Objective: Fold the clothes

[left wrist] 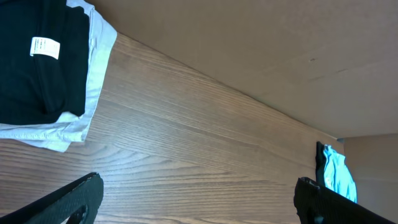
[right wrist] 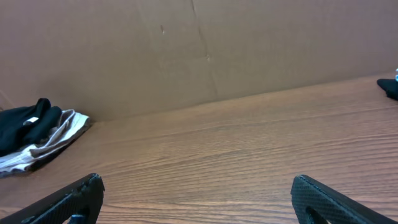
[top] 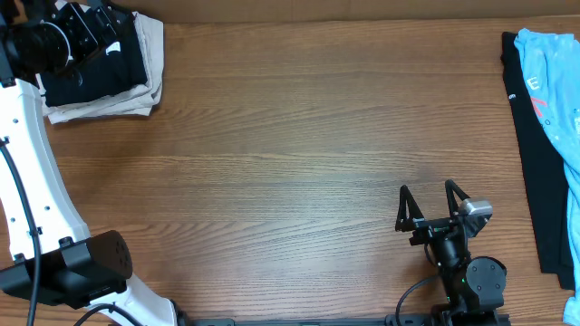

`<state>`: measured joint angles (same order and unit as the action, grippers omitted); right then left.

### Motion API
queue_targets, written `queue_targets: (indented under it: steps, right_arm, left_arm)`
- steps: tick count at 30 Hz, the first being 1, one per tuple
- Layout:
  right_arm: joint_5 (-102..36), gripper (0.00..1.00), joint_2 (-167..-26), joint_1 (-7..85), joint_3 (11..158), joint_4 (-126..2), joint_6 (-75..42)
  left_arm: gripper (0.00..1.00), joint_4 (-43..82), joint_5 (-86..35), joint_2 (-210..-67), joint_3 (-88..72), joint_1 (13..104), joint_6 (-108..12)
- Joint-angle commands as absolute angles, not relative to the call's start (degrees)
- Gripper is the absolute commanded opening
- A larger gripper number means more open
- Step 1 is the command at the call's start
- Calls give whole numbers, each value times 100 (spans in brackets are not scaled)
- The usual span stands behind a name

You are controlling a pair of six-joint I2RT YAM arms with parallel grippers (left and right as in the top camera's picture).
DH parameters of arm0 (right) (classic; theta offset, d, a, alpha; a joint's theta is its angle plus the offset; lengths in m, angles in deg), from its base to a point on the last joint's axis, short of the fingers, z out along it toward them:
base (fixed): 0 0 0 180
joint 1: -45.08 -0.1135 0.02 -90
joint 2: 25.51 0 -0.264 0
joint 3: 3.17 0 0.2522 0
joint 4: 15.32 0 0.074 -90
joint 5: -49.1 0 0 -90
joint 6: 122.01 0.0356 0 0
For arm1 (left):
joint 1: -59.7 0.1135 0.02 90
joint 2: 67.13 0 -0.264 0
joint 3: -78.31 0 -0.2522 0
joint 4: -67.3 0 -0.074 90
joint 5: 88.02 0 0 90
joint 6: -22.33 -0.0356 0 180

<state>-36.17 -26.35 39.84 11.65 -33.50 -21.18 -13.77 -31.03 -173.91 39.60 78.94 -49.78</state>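
A black T-shirt [top: 91, 77] lies folded on a beige garment [top: 149, 91] at the table's far left corner. Its white neck label shows in the left wrist view [left wrist: 45, 48], and the shirt shows small in the right wrist view [right wrist: 25, 124]. My left gripper [top: 98, 25] hangs over this stack, open and empty, with its fingers wide apart over bare wood in the left wrist view [left wrist: 196, 183]. My right gripper [top: 426, 190] is open and empty near the front edge, right of centre, over bare wood in its own view [right wrist: 196, 182].
At the right edge a second black garment [top: 535, 163] lies flat, partly under a light-blue shirt with red print [top: 557, 81]. Both show far off in the left wrist view [left wrist: 339, 174]. A brown cardboard wall [right wrist: 199, 50] stands behind the table.
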Motion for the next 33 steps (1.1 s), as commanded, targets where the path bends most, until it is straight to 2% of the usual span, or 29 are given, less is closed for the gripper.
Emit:
queue_targets:
  steps: [1, 33]
  right_arm:
    - [-3566, 100, -2563, 4035, 1103, -3346, -2223]
    - [-3547, 100, -2567, 4032, 1103, -3340, -2092]
  left_arm:
    - [100, -1360, -3193, -17450, 3973, 7901, -4945]
    - [100, -1360, -3193, -17450, 3973, 7901, -4945]
